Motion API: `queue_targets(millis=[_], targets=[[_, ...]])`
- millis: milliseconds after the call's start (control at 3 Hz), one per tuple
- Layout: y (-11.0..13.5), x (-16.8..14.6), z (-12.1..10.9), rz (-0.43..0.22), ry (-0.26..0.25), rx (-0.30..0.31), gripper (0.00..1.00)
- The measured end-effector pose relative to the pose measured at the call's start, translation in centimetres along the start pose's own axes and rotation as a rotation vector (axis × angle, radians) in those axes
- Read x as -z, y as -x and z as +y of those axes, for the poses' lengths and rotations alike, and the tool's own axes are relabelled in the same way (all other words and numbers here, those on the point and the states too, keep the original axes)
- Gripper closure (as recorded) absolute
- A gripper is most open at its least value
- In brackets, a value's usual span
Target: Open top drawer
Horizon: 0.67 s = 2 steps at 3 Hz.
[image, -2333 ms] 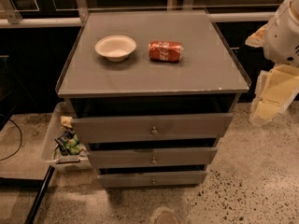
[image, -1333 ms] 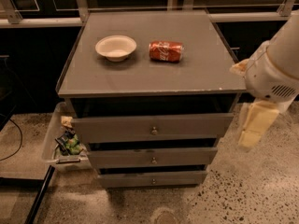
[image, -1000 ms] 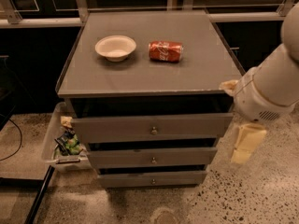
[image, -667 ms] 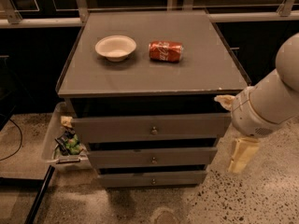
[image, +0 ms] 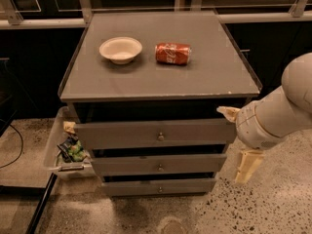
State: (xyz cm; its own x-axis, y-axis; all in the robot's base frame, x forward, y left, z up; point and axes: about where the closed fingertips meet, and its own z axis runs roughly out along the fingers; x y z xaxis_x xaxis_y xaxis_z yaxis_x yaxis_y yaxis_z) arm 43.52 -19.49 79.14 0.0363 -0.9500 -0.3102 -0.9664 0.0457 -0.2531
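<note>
The grey cabinet has three drawers. The top drawer [image: 122, 134] is the widest and tallest, with a flat front and a small round metal knob [image: 160, 136] at its centre. A dark gap shows between its front and the cabinet top. My gripper [image: 238, 139] hangs at the end of the white arm, just off the drawer's right end and level with its front. It is open and empty, one beige finger [image: 227, 112] by the drawer's upper right corner, the other [image: 247, 165] pointing down. It is well right of the knob.
A white bowl [image: 120, 49] and a red soda can [image: 173, 53] lying on its side rest on the cabinet top [image: 209, 77]. Two narrower drawers [image: 126, 165] sit below. A bin with wrappers [image: 68, 150] stands at the cabinet's left. Speckled floor lies in front.
The arm has come down and leftward from the cabinet's upper right to beside the top drawer's right end. The drawers, bowl and can have not moved.
</note>
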Motion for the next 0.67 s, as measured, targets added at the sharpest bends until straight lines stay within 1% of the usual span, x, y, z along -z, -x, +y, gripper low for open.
queue_targets(millis=[333, 667], targets=[[-0.5, -1.9, -0.7, -0.021, 0.007, -0.007, 0.0], [-0.9, -4.8, -2.4, -0.051, -0.014, 0.025, 0.0]])
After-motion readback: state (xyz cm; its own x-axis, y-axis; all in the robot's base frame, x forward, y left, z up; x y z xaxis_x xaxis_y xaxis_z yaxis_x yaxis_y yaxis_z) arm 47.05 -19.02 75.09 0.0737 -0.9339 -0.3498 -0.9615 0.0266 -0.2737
